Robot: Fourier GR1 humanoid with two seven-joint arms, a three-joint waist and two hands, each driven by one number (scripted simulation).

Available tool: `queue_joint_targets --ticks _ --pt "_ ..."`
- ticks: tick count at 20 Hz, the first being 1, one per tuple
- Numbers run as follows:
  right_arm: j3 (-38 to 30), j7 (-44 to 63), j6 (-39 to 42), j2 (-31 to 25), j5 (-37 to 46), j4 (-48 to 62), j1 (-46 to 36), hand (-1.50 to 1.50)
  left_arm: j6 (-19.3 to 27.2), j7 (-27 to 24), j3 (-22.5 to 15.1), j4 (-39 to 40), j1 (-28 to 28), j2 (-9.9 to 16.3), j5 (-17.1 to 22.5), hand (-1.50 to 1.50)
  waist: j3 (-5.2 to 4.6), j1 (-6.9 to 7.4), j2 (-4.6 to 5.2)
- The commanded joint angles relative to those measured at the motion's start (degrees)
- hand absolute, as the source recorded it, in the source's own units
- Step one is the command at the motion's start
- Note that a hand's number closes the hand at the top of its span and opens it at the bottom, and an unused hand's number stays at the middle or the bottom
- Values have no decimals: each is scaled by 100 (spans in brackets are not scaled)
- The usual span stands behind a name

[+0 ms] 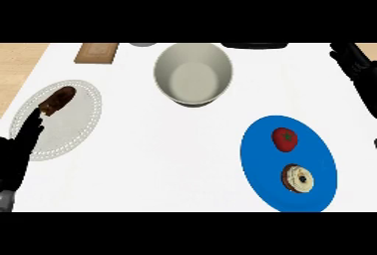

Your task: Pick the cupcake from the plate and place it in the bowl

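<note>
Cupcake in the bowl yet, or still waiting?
Nothing is done yet: the cupcake sits on the blue plate beside a tomato, and the bowl holds nothing. Neither hand holds anything; the right hand is up by the edge. Picking and placing are left.

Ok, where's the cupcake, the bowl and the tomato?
cupcake (298,178): head view, on its light frosted top, on the blue plate.
bowl (193,79): head view, on its inside bottom.
tomato (285,139): head view, on its red middle.
</note>
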Motion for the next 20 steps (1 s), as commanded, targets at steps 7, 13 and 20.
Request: queue_joint_targets --ticks 7,13,20 --pt "591 -964 169 -681 1396 -906 881 150 -724 140 -142 -463 -532 -358 592 0 -202 -347 15" --pt "590 -3416 -1421 1357 1204 -1178 3359 -150 -1083 437 -170 -511 -862 -552 920 0 -14 -301 106" --pt "723 -2117 -2002 867 2476 -2944 4051 -150 -1387 162 -19 -59 -960 -690 863 0 -40 -215 117"
